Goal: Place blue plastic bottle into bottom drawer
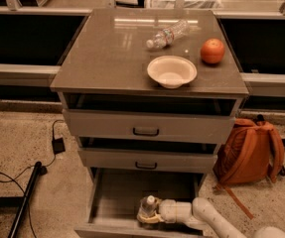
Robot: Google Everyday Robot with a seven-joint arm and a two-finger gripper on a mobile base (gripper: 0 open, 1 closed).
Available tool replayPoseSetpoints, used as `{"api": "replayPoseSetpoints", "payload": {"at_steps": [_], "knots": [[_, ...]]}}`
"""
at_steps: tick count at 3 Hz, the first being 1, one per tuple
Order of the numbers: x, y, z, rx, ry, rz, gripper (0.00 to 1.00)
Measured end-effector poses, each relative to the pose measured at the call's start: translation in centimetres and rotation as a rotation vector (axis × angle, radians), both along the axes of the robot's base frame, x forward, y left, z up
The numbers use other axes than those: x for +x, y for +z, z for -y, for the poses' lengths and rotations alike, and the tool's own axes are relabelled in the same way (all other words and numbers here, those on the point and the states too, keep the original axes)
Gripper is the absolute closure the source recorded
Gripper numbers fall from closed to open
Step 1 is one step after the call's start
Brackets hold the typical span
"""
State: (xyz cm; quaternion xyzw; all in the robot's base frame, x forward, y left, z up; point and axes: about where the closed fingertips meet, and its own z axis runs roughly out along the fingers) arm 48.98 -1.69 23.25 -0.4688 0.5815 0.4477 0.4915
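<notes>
The bottom drawer [124, 195] of the grey cabinet is pulled open. My gripper [149, 216] reaches into it from the lower right, low over the drawer floor near the front wall. It is opening around the blue plastic bottle [148, 205], which stands upright inside the drawer with its white cap on top. Most of the bottle's body is hidden by the gripper.
On the cabinet top lie a smaller clear bottle with a red label [168, 34], a white bowl [172, 71] and an orange [212, 51]. The two upper drawers [147, 131] are slightly open. An orange backpack [249, 151] leans at the right. Cables and a dark pole [25, 201] are on the floor at the left.
</notes>
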Motion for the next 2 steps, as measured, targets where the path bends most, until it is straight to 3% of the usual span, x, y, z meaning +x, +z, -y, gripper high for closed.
{"api": "replayPoseSetpoints", "payload": {"at_steps": [1,2], "knots": [[0.0,0.0,0.0,0.0,0.0,0.0,0.03],[0.0,0.0,-0.01,0.0,0.0,0.0,0.0]]}}
